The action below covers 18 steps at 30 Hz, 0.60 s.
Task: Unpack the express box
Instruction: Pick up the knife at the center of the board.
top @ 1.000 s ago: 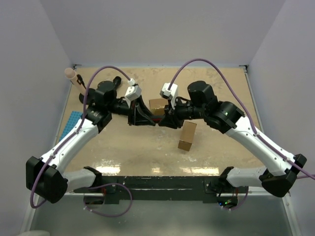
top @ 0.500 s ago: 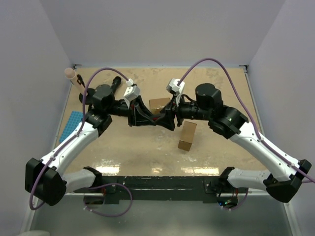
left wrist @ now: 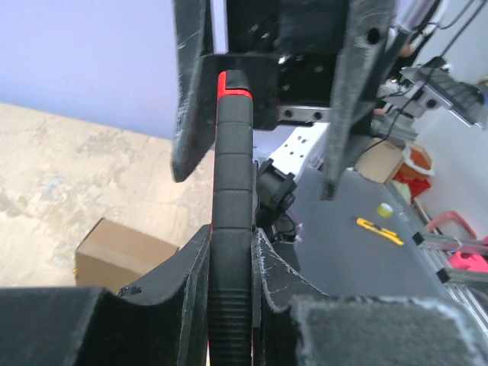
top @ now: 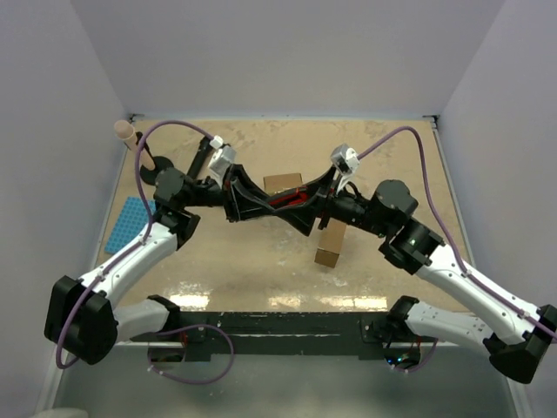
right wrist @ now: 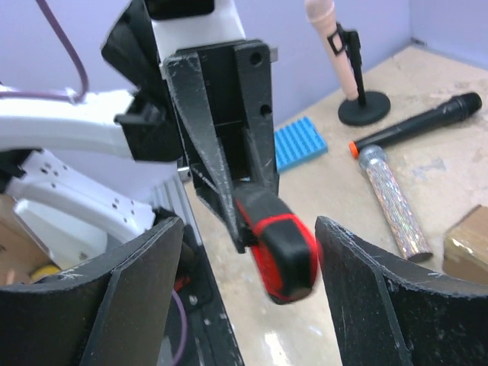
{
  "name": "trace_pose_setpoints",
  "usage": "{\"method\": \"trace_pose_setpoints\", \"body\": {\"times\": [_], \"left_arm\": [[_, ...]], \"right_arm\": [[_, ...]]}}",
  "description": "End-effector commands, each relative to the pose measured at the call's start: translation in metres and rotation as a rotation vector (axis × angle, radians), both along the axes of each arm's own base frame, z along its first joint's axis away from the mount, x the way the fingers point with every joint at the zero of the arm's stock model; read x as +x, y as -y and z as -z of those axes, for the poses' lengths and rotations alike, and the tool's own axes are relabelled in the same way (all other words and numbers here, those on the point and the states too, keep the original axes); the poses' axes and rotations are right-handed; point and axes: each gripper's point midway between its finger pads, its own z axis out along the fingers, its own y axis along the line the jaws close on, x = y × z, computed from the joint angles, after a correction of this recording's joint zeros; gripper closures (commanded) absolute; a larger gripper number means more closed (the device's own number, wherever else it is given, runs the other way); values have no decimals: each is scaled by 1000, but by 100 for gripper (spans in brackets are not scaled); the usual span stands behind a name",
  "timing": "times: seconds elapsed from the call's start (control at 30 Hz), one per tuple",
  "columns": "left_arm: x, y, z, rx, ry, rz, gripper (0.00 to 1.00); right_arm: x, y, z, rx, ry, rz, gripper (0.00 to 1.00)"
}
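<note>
top: overhead, far | wrists: close, facing each other | shared: red-black tool [left wrist: 232, 229]

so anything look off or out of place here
Nothing stands out. The left gripper holds the knife in mid-air, its red end inside the open right gripper. The far box and near box sit on the table, no damage or spill visible.
</note>
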Motion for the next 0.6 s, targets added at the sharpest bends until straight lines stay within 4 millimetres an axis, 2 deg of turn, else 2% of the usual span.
{"method": "trace_pose_setpoints", "body": {"times": [0.0,0.1,0.3,0.4,0.57], "left_arm": [[-14,-6,-36,-151,40,28,100],[-19,-7,-37,-179,26,58,100],[-21,-5,-38,-204,-8,90,100],[-22,-2,-40,-224,-8,103,100],[-22,4,-40,-236,-29,118,100]], "right_arm": [[2,7,-49,276,32,51,25],[4,5,-54,302,39,41,27],[11,-14,-52,297,23,-2,33],[13,-20,-48,307,2,-20,44],[16,-23,-45,327,-10,-20,50]]}}
